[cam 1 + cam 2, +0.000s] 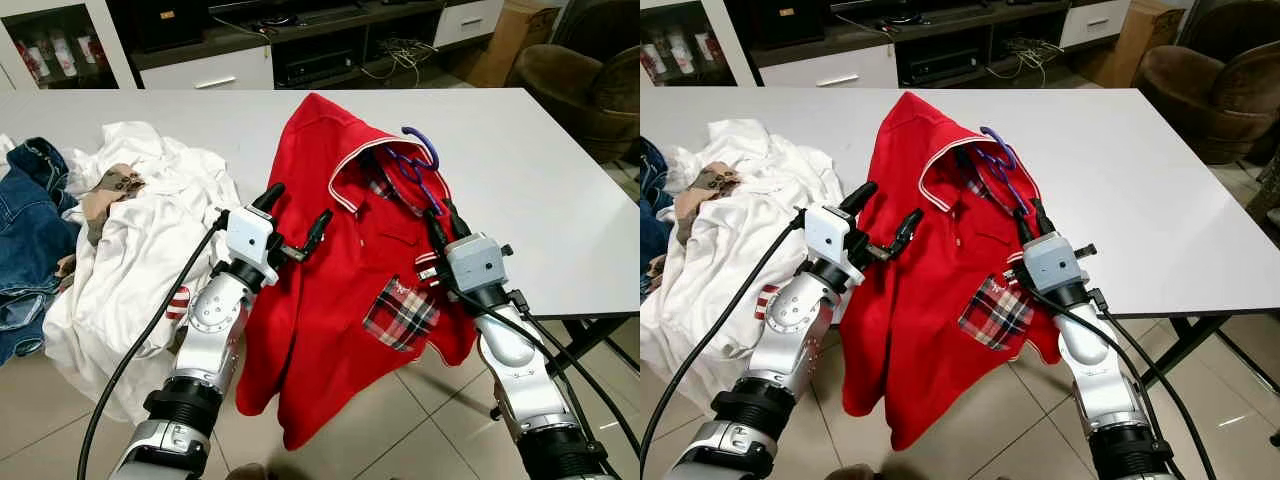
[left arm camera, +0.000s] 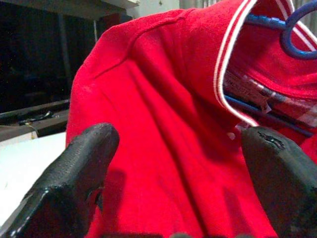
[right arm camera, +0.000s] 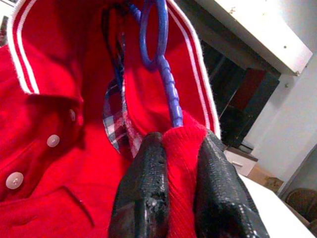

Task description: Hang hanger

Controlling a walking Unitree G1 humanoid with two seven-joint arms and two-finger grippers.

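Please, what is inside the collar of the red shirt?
Inside the red shirt collar lies a blue hanger; its hook sticks out at the top. Plaid lining shows too. The hanger's arms are covered by fabric. The right gripper pinches the shirt there.

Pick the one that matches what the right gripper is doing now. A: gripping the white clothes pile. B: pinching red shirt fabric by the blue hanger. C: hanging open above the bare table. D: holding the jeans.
B: in the right wrist view the right gripper has its fingers closed on a fold of the red shirt, just below the blue hanger.
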